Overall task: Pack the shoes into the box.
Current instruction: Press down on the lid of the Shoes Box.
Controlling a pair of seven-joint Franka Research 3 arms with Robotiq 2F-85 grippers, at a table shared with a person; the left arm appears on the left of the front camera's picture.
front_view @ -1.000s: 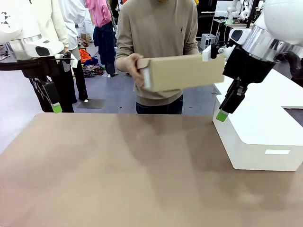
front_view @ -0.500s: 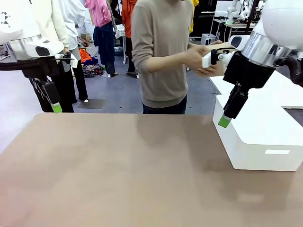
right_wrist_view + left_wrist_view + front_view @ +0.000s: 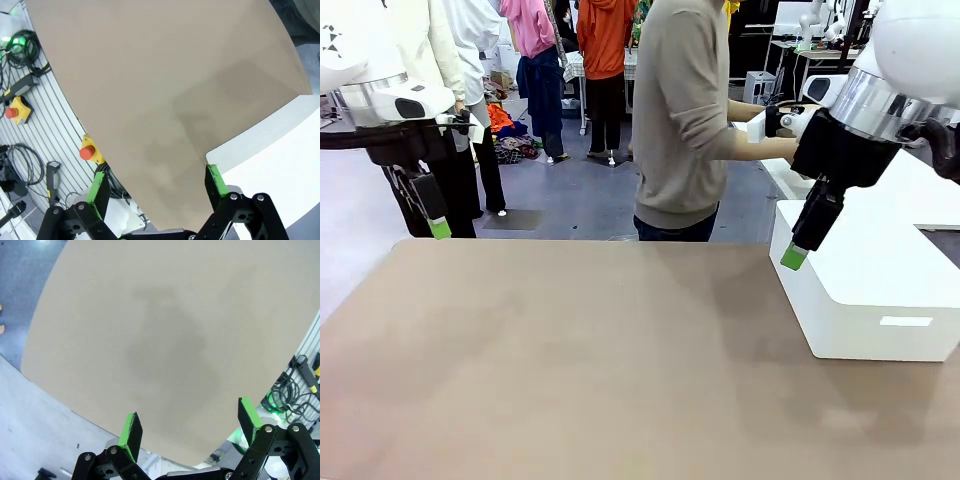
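While the person [image 3: 685, 115] at the far side stands turned toward 3 o'clock, the brown table [image 3: 570, 360] lies bare in the front view. At 9 o'clock the left gripper [image 3: 438, 226] hangs above the table's far edge. At 3 o'clock the right gripper [image 3: 793, 256] hangs just over the big white box [image 3: 880, 290]. The person's arm reaches behind that arm, so I cannot tell where the shoes or the tan box are.

From the left wrist, the left gripper [image 3: 192, 432] is wide apart with nothing in it, over bare table [image 3: 165, 330].

From the right wrist, the right gripper [image 3: 157, 187] is wide apart too, holding nothing. The white box [image 3: 280, 155] sits at 4 o'clock, touching the table [image 3: 160, 65].
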